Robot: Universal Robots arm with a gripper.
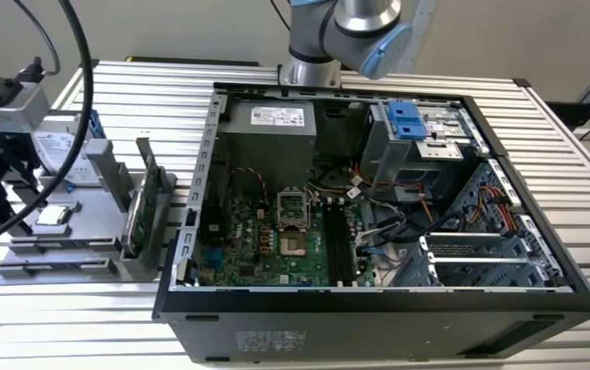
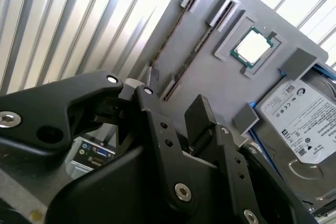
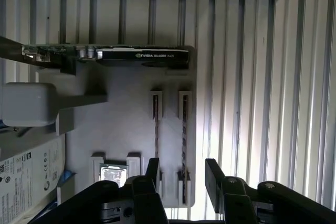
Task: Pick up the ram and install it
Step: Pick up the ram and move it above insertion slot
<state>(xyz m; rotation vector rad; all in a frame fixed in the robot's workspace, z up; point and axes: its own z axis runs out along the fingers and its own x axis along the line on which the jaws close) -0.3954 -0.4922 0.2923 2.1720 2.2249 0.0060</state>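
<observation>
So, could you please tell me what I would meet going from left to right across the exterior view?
processor chip → upright green card → motherboard → blue drive bracket

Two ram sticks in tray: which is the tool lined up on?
The ram at the tray's edge, farther from the CPU; it runs between the open tool's fingers, the other aligns with one finger.

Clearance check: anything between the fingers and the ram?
Bare. In the first wrist view, nothing crosses from the open fingers of the black gripper to the thin, dark, edge-on ram stick slotted in the grey tray.
</observation>
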